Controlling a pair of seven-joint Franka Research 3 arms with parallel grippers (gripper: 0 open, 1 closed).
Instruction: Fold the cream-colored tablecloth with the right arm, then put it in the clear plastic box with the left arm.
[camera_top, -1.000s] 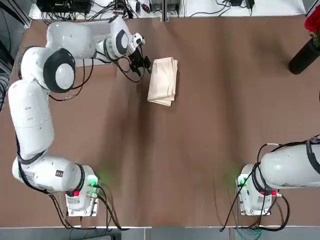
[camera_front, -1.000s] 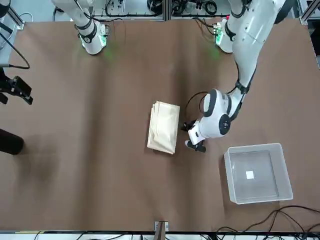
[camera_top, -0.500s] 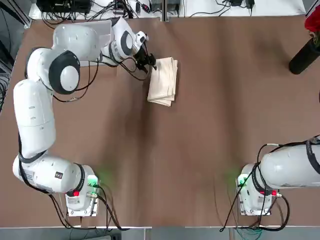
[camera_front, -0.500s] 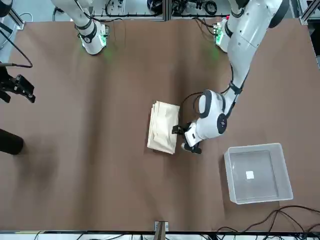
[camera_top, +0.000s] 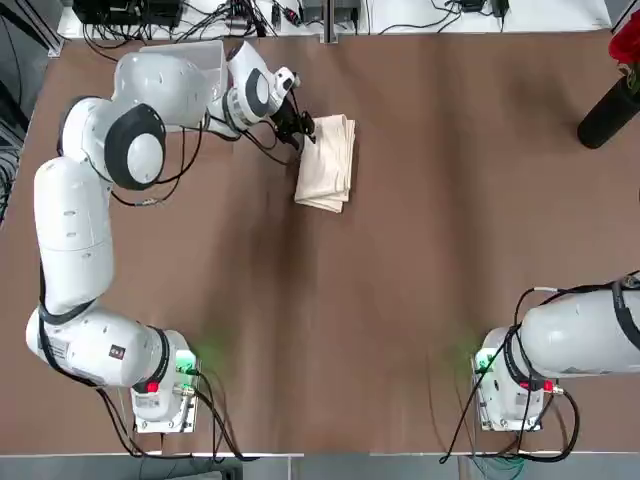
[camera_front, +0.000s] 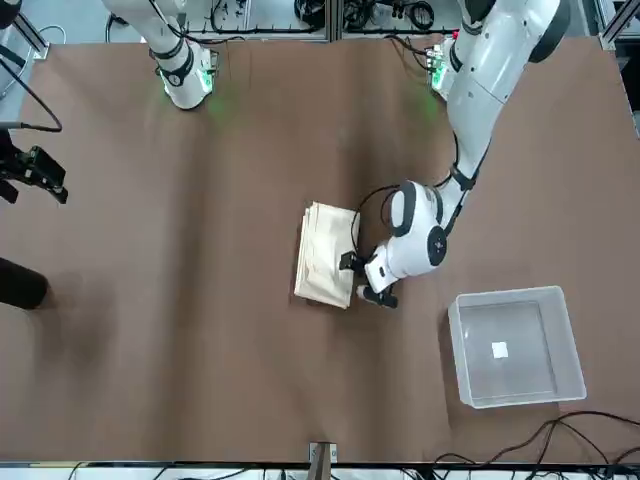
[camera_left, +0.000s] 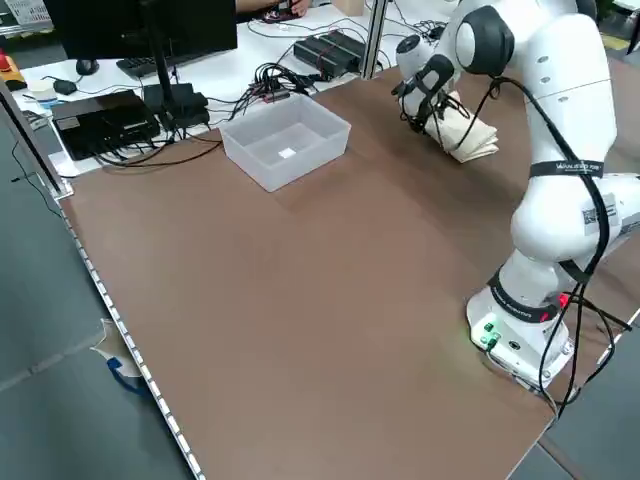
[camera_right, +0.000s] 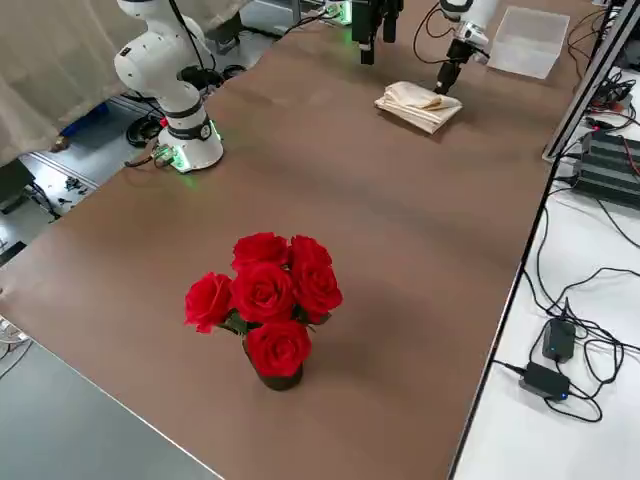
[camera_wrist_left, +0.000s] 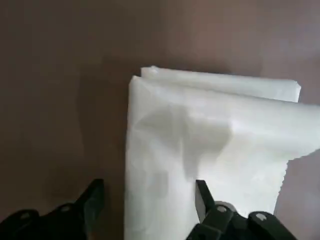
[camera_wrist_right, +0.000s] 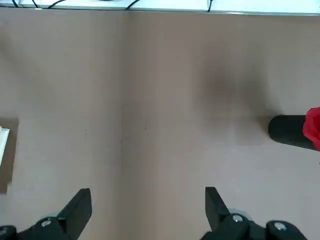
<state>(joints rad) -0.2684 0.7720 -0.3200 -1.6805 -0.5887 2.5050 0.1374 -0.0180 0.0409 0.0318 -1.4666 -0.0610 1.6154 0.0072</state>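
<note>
Since a second ago your left gripper (camera_top: 300, 128) has slid in from a spot clear of the cream-colored tablecloth (camera_top: 327, 162) to its edge, while the cloth has stayed where it was.

Top view: you see the folded tablecloth as a narrow rectangle lying far out on the table (camera_top: 400, 250), its long axis running away from the bases and leaning slightly, the far end toward the right. The left gripper sits at the far left corner of it. The right arm (camera_top: 580, 345) stays parked by its base.

Front view: the gripper (camera_front: 352, 275) meets the cloth (camera_front: 326, 253) on the side facing the clear plastic box (camera_front: 515, 346), which stands well apart nearer the camera.

Left side view: the box (camera_left: 286, 140) is empty of cloth; the tablecloth (camera_left: 462, 128) lies beyond it, partly behind the arm.

Right side view: roses in a dark vase (camera_right: 265, 305) stand near the camera, the tablecloth (camera_right: 418, 104) far off.

Left wrist view: your fingers (camera_wrist_left: 202, 197) stand apart, straddling the near edge of the tablecloth (camera_wrist_left: 210, 145), not clamped on it.

Right wrist view: the right gripper (camera_wrist_right: 147, 205) hangs over bare table, its fingers spread wide.
</note>
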